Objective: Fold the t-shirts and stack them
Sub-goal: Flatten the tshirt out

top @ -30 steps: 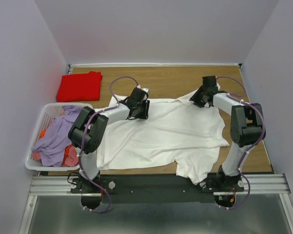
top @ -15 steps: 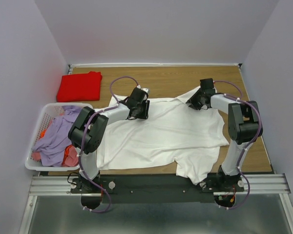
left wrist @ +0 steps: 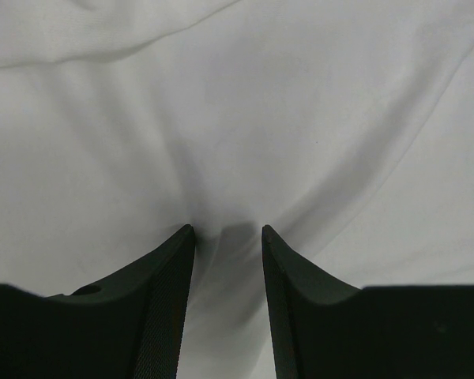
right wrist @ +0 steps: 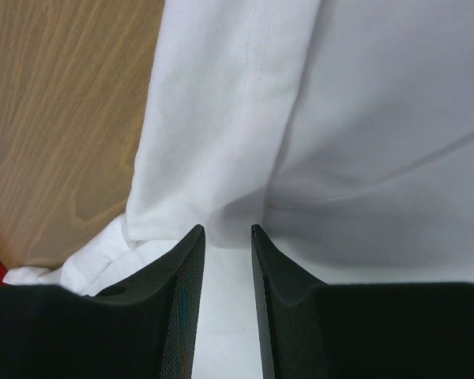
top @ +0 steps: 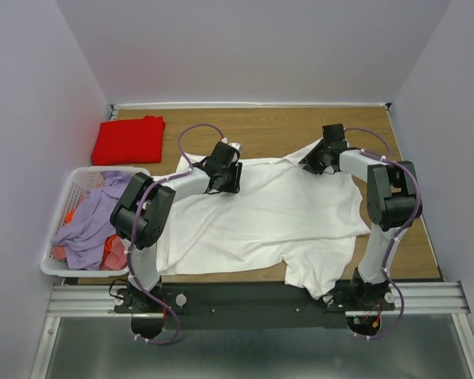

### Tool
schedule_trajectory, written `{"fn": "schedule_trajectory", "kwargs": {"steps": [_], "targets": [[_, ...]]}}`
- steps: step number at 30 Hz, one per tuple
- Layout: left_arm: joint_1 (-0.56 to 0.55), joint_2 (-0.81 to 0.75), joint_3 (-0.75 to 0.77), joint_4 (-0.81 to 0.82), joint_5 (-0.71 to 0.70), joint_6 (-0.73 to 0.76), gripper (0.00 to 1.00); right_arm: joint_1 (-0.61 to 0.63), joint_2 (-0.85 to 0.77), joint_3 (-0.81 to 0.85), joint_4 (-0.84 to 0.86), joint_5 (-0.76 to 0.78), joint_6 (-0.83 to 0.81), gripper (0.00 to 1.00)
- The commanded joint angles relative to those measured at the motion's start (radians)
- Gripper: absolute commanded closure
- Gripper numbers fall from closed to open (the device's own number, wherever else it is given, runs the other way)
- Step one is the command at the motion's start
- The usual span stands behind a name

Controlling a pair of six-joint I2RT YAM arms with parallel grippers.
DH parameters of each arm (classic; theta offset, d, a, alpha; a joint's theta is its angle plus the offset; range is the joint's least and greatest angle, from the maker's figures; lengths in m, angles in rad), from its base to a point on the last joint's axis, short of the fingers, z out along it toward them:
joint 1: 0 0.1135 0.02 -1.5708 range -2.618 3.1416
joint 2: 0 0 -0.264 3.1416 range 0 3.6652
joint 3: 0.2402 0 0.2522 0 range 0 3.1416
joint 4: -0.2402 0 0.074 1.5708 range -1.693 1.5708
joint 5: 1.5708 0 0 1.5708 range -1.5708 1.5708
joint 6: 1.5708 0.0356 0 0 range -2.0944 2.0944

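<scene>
A large white t-shirt (top: 268, 221) lies spread across the wooden table. My left gripper (top: 225, 180) sits on its far left part. In the left wrist view the jaws (left wrist: 227, 229) stand narrow with a pinch of white cloth (left wrist: 237, 103) between them and wrinkles running out from it. My right gripper (top: 316, 161) is at the shirt's far right corner. In the right wrist view it (right wrist: 227, 229) is part open at a fold of the white cloth (right wrist: 363, 118) by the hem. A folded red t-shirt (top: 129, 140) lies at the far left of the table.
A white slatted basket (top: 57, 204) with purple and orange clothes stands at the left edge. Bare wood (top: 276, 130) shows beyond the shirt. Walls close the table in at the back and sides.
My right gripper has moved a little left and inward, drawing the shirt's far right corner with it. The left gripper has stayed in place.
</scene>
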Motion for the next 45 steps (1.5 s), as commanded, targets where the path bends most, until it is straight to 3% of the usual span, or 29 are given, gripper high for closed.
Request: {"fn": "schedule_trajectory", "kwargs": {"steps": [1, 13, 26, 45], "targets": [[-0.005, 0.003, -0.025, -0.047, -0.018, 0.017, 0.52, 0.003, 0.04, 0.028, -0.01, -0.025, 0.009, 0.64], [-0.006, 0.007, -0.023, -0.049, -0.018, 0.017, 0.52, 0.003, 0.063, 0.0, -0.012, -0.022, 0.009, 0.64], [-0.006, 0.003, -0.026, -0.047, -0.015, 0.021, 0.52, 0.003, 0.106, 0.099, -0.012, -0.039, -0.024, 0.99], [-0.005, 0.003, -0.028, -0.044, -0.014, 0.024, 0.52, 0.003, 0.21, 0.377, -0.01, -0.08, -0.1, 1.0]]}}
